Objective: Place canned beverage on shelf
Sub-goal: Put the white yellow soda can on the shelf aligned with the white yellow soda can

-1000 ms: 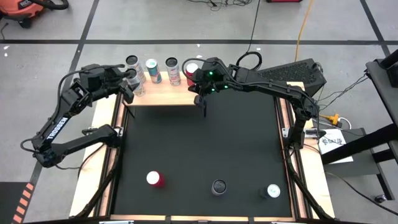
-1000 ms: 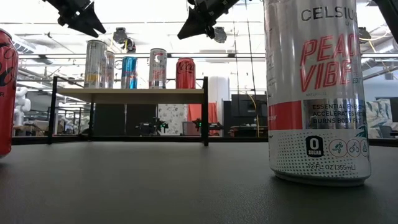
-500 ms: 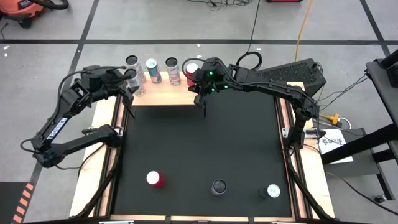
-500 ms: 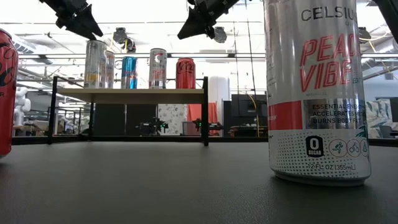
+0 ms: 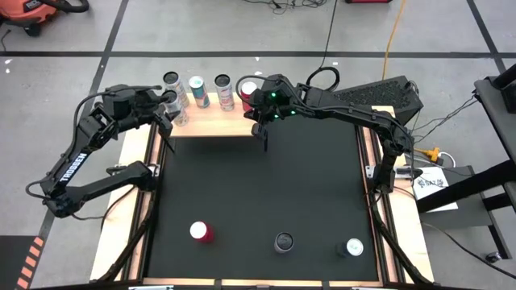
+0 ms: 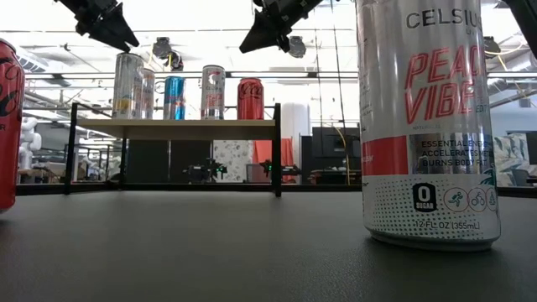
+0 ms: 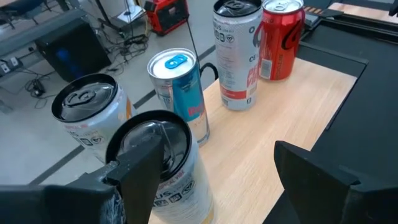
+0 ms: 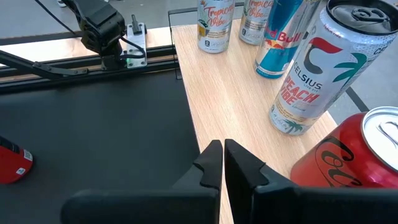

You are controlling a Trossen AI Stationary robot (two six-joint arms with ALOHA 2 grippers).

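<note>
The shelf [image 5: 214, 123], a pale wooden board on black legs [image 6: 276, 151], stands at the table's far edge. On it are several upright cans: two silver ones [image 7: 160, 163] [image 7: 87, 115] at its left end, a blue one [image 7: 179, 84], a white one [image 7: 239, 53] and a red one [image 8: 348, 155] at its right end. My left gripper [image 7: 217, 180] hangs open just above the nearer silver can [image 6: 127, 84], touching nothing. My right gripper [image 8: 222, 158] is shut and bare, raised over the shelf's near right corner beside the red can [image 5: 248, 90].
Three more cans stand on the black mat near the table's near edge: a red one [image 5: 200, 232], a dark one [image 5: 284, 242] and a white Celsius can [image 5: 353, 247], which looms close in the low view [image 6: 428, 126]. The mat's middle [image 5: 258, 185] lies bare.
</note>
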